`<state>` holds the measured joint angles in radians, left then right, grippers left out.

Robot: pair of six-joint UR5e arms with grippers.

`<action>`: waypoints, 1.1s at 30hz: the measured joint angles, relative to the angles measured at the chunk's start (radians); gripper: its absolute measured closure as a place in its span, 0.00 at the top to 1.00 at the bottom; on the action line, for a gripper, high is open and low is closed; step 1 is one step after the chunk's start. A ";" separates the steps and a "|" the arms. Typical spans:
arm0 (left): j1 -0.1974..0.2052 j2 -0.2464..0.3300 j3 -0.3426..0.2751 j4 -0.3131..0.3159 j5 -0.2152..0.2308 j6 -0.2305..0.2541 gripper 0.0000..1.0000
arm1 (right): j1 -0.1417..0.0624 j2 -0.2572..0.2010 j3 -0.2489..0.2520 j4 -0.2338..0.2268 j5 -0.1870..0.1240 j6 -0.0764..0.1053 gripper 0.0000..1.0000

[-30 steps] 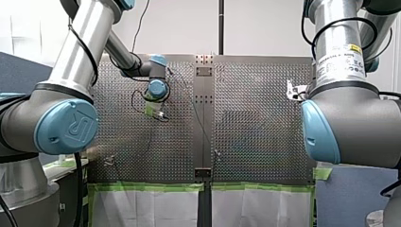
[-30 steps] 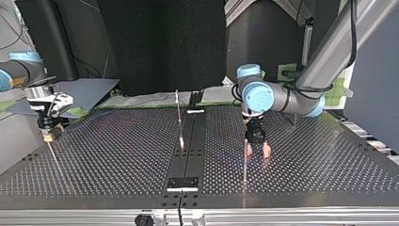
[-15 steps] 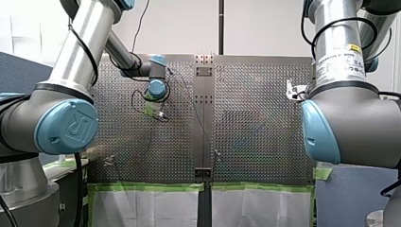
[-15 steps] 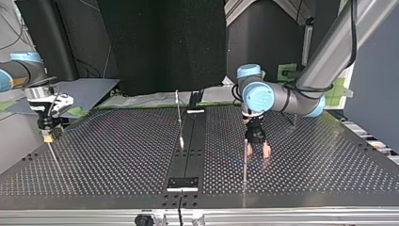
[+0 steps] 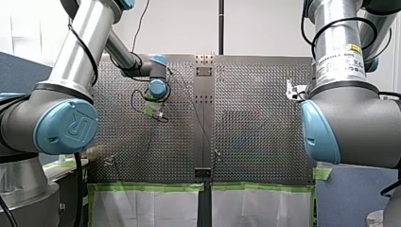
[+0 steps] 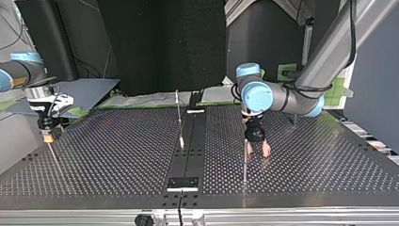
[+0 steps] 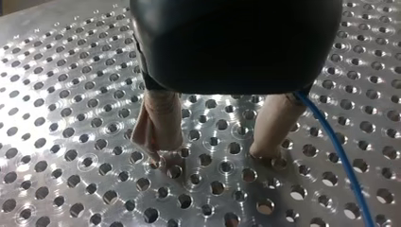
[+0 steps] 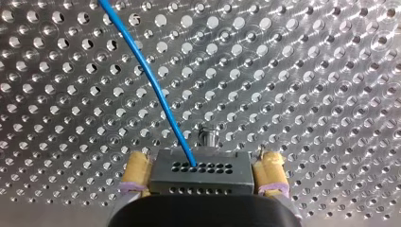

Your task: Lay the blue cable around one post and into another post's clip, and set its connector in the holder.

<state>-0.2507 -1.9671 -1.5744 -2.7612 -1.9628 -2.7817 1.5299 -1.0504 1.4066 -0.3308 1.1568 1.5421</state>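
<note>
The thin blue cable (image 8: 151, 80) runs over the perforated table into a grey connector block (image 8: 201, 172). My right gripper (image 8: 203, 163) is open. Its yellow pads (image 8: 137, 170) flank the connector's two ends, low at the top view's left table edge (image 6: 47, 136). My left gripper (image 7: 211, 156) is open, its beige fingertips (image 7: 158, 142) down on the plate with nothing between them. The cable (image 7: 340, 156) passes just outside one finger. In the top view my left gripper (image 6: 257, 153) stands beside a thin metal post (image 6: 244, 165).
A second thin post (image 6: 179, 117) stands near the dark centre strip (image 6: 188, 155). A small stub post (image 8: 208, 137) sits just ahead of the connector. A black plate (image 6: 183, 183) lies at the strip's near end. Green tape edges the table (image 5: 146, 187) in the front view.
My left gripper has not shifted. My right arm and the connector have not moved.
</note>
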 joint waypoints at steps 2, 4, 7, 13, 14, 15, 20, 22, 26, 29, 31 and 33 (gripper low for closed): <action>-0.001 0.001 0.000 -0.006 -0.001 0.002 1.00 | 0.000 0.000 0.000 0.000 0.000 0.000 1.00; -0.003 0.001 0.000 -0.017 -0.002 0.004 1.00 | 0.000 0.000 0.000 0.000 0.000 0.000 1.00; -0.005 0.003 0.000 -0.035 -0.005 0.007 1.00 | 0.001 0.000 0.000 -0.001 0.000 0.001 1.00; -0.017 0.023 0.000 -0.076 -0.025 0.042 1.00 | 0.001 0.000 0.000 0.000 -0.001 0.001 1.00; -0.019 0.030 -0.001 -0.083 -0.031 0.051 1.00 | 0.001 0.000 0.000 0.001 -0.001 0.001 1.00; -0.022 0.039 -0.001 -0.094 -0.039 0.063 1.00 | 0.000 0.000 0.000 0.001 -0.001 0.001 1.00; -0.028 0.057 -0.001 -0.116 -0.065 0.108 1.00 | 0.000 0.000 0.000 -0.001 -0.002 0.001 1.00; -0.034 0.066 -0.002 -0.126 -0.069 0.124 1.00 | 0.001 0.000 0.000 0.000 -0.001 0.001 1.00; -0.055 0.089 -0.003 -0.158 -0.061 0.154 1.00 | 0.002 0.000 0.000 0.002 -0.002 -0.001 1.00; -0.064 0.096 -0.003 -0.171 -0.048 0.152 1.00 | 0.004 0.000 0.000 0.004 -0.002 -0.002 1.00; -0.069 0.098 -0.003 -0.175 -0.034 0.139 1.00 | 0.004 0.000 0.000 0.005 -0.002 -0.003 1.00; -0.073 0.100 -0.004 -0.177 -0.025 0.127 1.00 | 0.005 0.000 0.000 0.005 -0.002 -0.003 1.00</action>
<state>-0.3241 -1.8668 -1.5781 -2.9384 -1.9877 -2.6546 1.5344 -1.0502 1.4069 -0.3256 1.1552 1.5387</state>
